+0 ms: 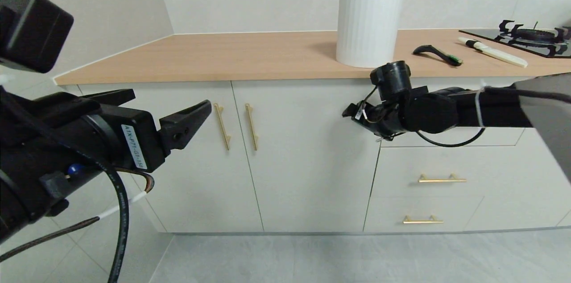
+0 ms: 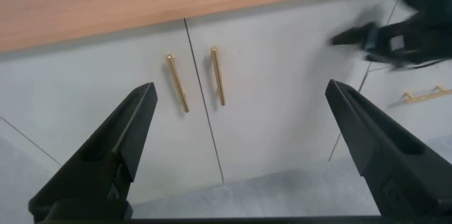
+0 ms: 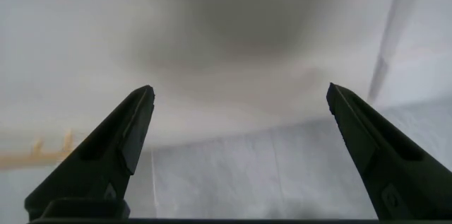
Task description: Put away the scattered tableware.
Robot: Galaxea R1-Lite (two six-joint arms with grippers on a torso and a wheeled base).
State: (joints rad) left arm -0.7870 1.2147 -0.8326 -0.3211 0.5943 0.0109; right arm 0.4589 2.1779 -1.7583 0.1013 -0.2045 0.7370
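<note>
You're looking at a white, vertically ribbed cylindrical container (image 1: pixel 368 17) on a light-brown woodgrain countertop (image 1: pixel 223 57). To its right lie a black curved peeler (image 1: pixel 436 54) (green at one end) and a cream knife (image 1: pixel 495 53), with slim gold cabinet handles (image 1: pixel 221 126) below.

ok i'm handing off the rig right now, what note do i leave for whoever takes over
Left gripper: open, empty, in front of the cabinet doors.
Right gripper: open, empty, close to the cabinet front by the drawers, below the counter edge.
Things: peeler and knife lie on the counter, between the white ribbed container and the stove.
Done: nothing stowed; doors and drawers look shut.
Left: pick up both, put them away.
</note>
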